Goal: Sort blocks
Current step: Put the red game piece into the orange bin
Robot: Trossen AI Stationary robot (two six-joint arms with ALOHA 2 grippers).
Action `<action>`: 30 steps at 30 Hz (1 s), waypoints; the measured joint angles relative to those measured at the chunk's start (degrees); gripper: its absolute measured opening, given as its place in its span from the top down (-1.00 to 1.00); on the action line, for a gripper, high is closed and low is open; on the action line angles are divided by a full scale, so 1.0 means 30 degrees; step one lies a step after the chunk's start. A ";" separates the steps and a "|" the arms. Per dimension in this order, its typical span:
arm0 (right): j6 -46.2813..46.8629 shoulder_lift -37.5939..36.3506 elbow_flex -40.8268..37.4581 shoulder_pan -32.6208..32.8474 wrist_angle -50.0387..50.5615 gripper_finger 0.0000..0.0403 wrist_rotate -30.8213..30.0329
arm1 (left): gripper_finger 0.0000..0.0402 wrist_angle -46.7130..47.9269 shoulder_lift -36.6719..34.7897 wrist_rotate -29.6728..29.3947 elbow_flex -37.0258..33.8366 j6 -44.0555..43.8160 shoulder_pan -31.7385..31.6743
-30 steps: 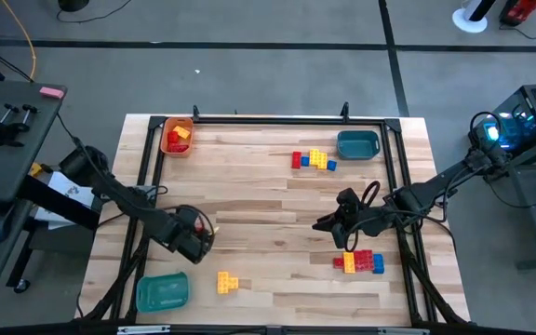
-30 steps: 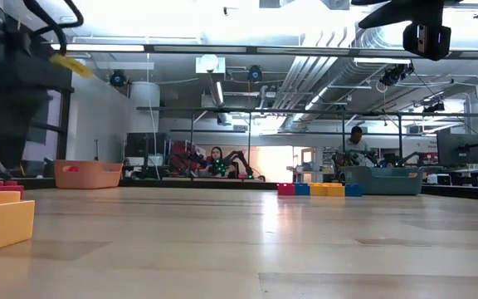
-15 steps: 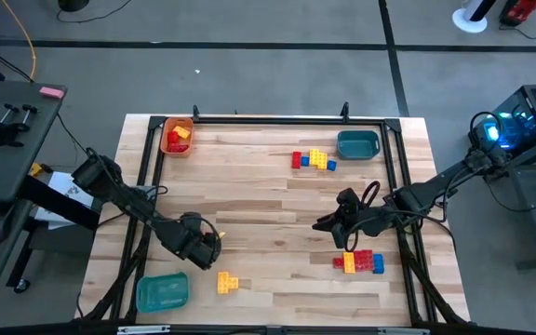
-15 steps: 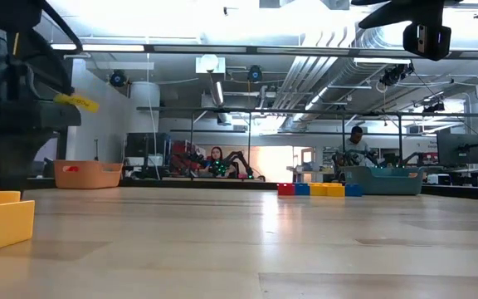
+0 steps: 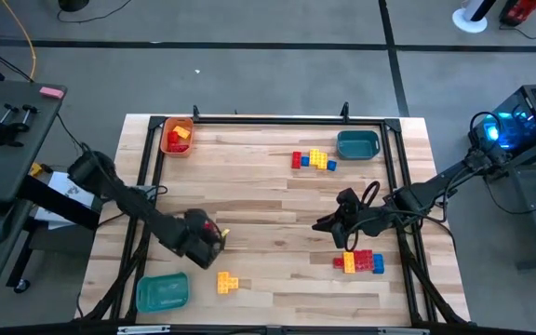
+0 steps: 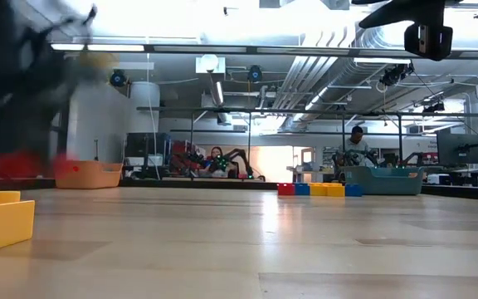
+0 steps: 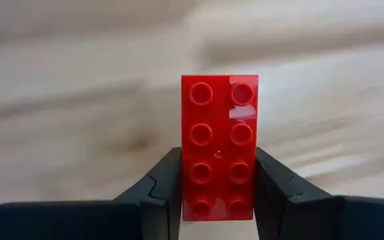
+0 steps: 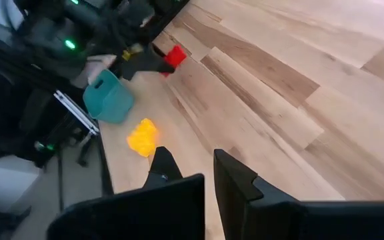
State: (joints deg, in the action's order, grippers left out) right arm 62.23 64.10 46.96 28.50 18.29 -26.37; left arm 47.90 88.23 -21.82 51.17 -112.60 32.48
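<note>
My left gripper (image 5: pixel 212 233) is near the table's near left and is shut on a red block (image 7: pixel 219 133), a two-by-four studded brick. The same block shows as a red blur (image 6: pixel 15 164) in the low view. Yellow blocks (image 5: pixel 227 281) lie just nearer on the table. More blocks lie in two groups, one at the right (image 5: pixel 359 262) and one at the far middle (image 5: pixel 314 160). My right gripper (image 5: pixel 324 223) hangs shut over the table's right half and holds nothing. My left gripper pinches the red block's two long sides (image 7: pixel 187 193) between its fingers (image 7: pixel 162 190), at one end of the brick. The fingers come from above, pointing down. The block sits level, studs up, its other end sticking out past the fingertips, lifted a little off the table.
An orange tray (image 5: pixel 177 136) with red and yellow blocks stands at the far left corner. One teal tray (image 5: pixel 162 291) is at the near left, another (image 5: pixel 357 144) at the far right. A dark frame (image 5: pixel 277 118) rims the table. Bare wood lies in the middle.
My left gripper dipped toward the near edge next to the yellow blocks, took hold of the red block that lay there, and has come up again a little. The red block now hangs above the table instead of resting on it.
</note>
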 joint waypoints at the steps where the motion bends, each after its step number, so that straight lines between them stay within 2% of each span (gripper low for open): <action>1: 0.0299 0.0000 0.0000 0.0005 -0.0307 1.00 0.0000 | 0.51 0.0010 -0.0623 -0.0969 0.0195 0.0595 -0.0311; 4: 0.0567 0.0001 0.0000 -0.0002 -0.1825 1.00 -0.0095 | 0.51 0.0694 -0.2632 -0.3269 0.1050 0.3563 -0.1916; 7: -0.0361 0.0007 0.0000 -0.0002 -0.3908 1.00 -0.0418 | 0.51 0.2115 -0.4418 -0.4502 0.2257 0.7603 -0.4345; 11: -0.1932 0.0007 0.0000 0.0001 -0.6295 1.00 -0.0916 | 0.51 0.2514 -0.5716 -0.4772 0.3697 1.3527 -0.7853; 15: -0.2816 0.0007 0.0000 0.0005 -0.7623 1.00 -0.1662 | 0.51 0.2578 -0.5939 -0.4582 0.4615 1.8321 -1.0494; 18: -0.2753 0.0007 0.0000 0.0001 -0.7752 1.00 -0.2558 | 0.51 0.3162 -0.5946 -0.5046 0.4723 2.0351 -1.2248; 20: -0.2736 0.0007 0.0000 -0.0002 -0.7754 1.00 -0.3195 | 0.51 0.4361 -0.5717 -0.6039 0.4724 2.1294 -1.3724; 25: -0.2263 0.0007 0.0000 -0.0210 -0.7763 1.00 -0.4646 | 0.51 0.6444 -0.4701 -0.7705 0.4717 2.3434 -1.8361; 28: -0.2265 0.0007 0.0000 -0.0730 -0.7761 1.00 -0.4618 | 0.51 0.5654 -0.4008 -0.7642 0.4717 2.5035 -2.1203; 30: -0.2477 0.0007 0.0000 -0.1371 -0.7761 1.00 -0.4095 | 0.51 0.4703 -0.3480 -0.6780 0.4717 2.6287 -2.2921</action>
State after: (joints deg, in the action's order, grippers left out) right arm 54.80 64.12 46.96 24.38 -4.99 -38.66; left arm 62.01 77.79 -42.17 65.32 -33.74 -36.28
